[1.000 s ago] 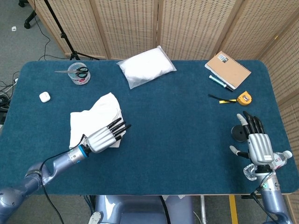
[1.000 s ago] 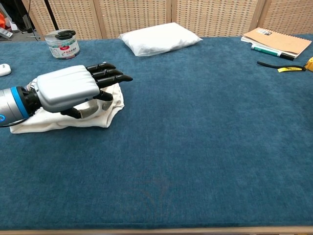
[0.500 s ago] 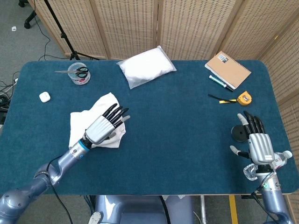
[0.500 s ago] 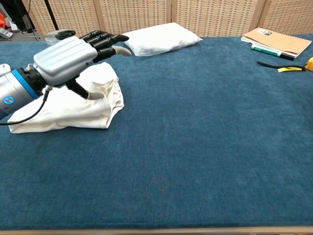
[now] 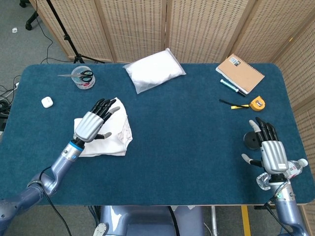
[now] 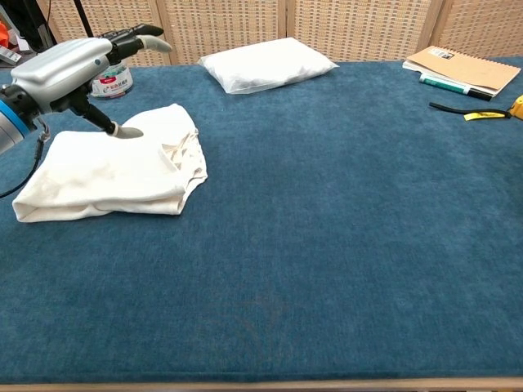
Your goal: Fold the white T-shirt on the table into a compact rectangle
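The white T-shirt lies folded into a rough rectangle on the left half of the blue table, with a rumpled right edge. My left hand hovers above the shirt's left part, fingers stretched out and apart, holding nothing; the chest view shows it lifted clear of the cloth. My right hand rests open at the table's front right corner, far from the shirt, fingers spread upward.
A white plastic pouch lies at the back centre. A jar with scissors and a small white case sit at the back left. Notebook, pen, yellow tape measure and a black disc occupy the right.
My left hand has lifted off the shirt's right side and swung back and to the left, rising above the cloth. The shirt stays folded. The right hand has not moved.
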You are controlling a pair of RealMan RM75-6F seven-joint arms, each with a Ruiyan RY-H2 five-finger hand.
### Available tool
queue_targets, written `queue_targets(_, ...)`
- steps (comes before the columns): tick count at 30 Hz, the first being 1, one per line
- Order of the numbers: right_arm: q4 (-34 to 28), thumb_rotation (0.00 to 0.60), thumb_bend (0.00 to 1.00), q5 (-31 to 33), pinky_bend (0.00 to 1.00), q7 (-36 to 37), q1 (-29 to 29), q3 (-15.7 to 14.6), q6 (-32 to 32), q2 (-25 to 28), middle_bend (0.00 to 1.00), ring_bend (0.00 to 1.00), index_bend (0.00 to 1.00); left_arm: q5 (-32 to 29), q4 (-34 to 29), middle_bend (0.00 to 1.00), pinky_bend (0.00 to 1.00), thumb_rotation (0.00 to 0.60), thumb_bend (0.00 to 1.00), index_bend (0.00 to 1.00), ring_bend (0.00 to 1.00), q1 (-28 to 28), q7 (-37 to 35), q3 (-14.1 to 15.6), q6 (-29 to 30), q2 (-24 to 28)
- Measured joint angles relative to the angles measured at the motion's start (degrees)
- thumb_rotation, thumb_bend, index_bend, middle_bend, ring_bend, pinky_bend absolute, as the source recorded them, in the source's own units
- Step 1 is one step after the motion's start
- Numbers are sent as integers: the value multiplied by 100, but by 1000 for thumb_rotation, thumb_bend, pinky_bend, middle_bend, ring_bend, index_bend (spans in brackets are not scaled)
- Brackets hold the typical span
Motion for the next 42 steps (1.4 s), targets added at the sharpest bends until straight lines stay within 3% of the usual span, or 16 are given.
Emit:
queue_targets(17, 37, 600, 0, 39, 19, 43, 9, 11, -42, 6, 0, 0, 0, -88, 765, 0, 0, 600, 132, 0, 0, -204, 166, 77, -751, -923)
queue_targets(25, 10, 600, 0, 32, 19, 87, -6, 17, -15, 40, 0, 0, 0, -108, 737, 0, 0, 600, 120, 0, 0, -197, 120, 22, -547, -903)
queue_targets(30, -26, 600, 0, -4, 19, 73, -10, -2, -3, 48, 0, 0, 0, -95, 370, 0, 0, 600, 0, 0, 0, -155, 112, -55, -210, -579)
queue_targets(34, -61, 600, 0, -37, 19, 31, -12, -25, 3, 51, 0, 0, 0, -119, -121, 0, 0, 600, 0, 0, 0, -76, 222, -149, 97, -173)
queue_targets(42, -169, 600, 0, -106, 19, -150, -35, -74, 44, 102, 0, 0, 0, -567, -2283, 0, 0, 600, 0, 0, 0, 423, 905, -312, 223, 1323)
